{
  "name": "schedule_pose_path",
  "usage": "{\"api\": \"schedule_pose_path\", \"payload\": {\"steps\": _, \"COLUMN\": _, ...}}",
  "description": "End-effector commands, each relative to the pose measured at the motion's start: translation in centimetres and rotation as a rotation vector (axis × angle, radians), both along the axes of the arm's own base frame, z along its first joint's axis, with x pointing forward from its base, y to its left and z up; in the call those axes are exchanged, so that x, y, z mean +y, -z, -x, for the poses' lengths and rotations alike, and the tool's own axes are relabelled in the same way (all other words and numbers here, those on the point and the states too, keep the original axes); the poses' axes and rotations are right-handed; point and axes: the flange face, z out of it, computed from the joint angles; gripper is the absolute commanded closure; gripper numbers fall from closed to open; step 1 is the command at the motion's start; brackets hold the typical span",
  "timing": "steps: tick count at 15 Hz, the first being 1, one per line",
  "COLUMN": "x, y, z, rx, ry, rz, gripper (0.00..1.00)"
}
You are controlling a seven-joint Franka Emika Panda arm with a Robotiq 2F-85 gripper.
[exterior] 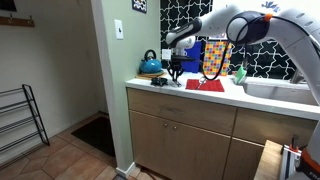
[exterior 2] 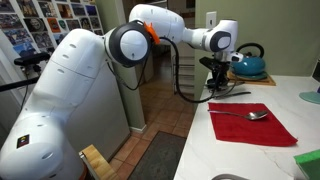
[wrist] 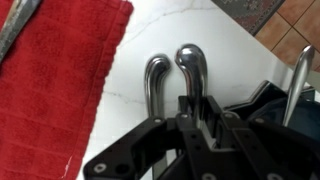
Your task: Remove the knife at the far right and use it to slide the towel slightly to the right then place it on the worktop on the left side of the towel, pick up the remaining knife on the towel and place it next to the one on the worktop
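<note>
The red towel [wrist: 50, 90] lies flat on the white worktop [wrist: 240, 45]; it shows in both exterior views [exterior: 205, 85] [exterior 2: 252, 128]. One knife [wrist: 156, 82] lies on the worktop beside the towel's edge. My gripper [wrist: 196, 118] hangs low over the worktop by the towel [exterior: 176, 72] [exterior 2: 219, 80], shut on the handle of a second knife [wrist: 191, 66] that lies right next to the first, parallel to it. A further metal utensil [exterior 2: 245, 115] rests on the towel and shows at the wrist view's corner [wrist: 12, 30].
A blue kettle [exterior: 150, 66] [exterior 2: 249, 66] stands behind the gripper. An upright checkered board [exterior: 213, 57], a green sponge [exterior: 240, 73] and a sink [exterior: 280, 90] lie further along the counter. A metal rod [wrist: 300, 80] shows at the wrist view's edge.
</note>
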Motion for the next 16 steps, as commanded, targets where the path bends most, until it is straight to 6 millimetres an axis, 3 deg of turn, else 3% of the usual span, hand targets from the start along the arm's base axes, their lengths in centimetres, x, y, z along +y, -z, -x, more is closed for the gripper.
{"api": "schedule_pose_path", "payload": {"steps": 1, "x": -0.1, "y": 0.8, "z": -1.1, "rx": 0.007, "ry": 0.031, "rz": -0.021, "gripper": 0.95}}
{"api": "schedule_pose_path", "payload": {"steps": 16, "x": -0.1, "y": 3.3, "z": -2.2, "rx": 0.043, "ry": 0.029, "rz": -0.004, "gripper": 0.95}}
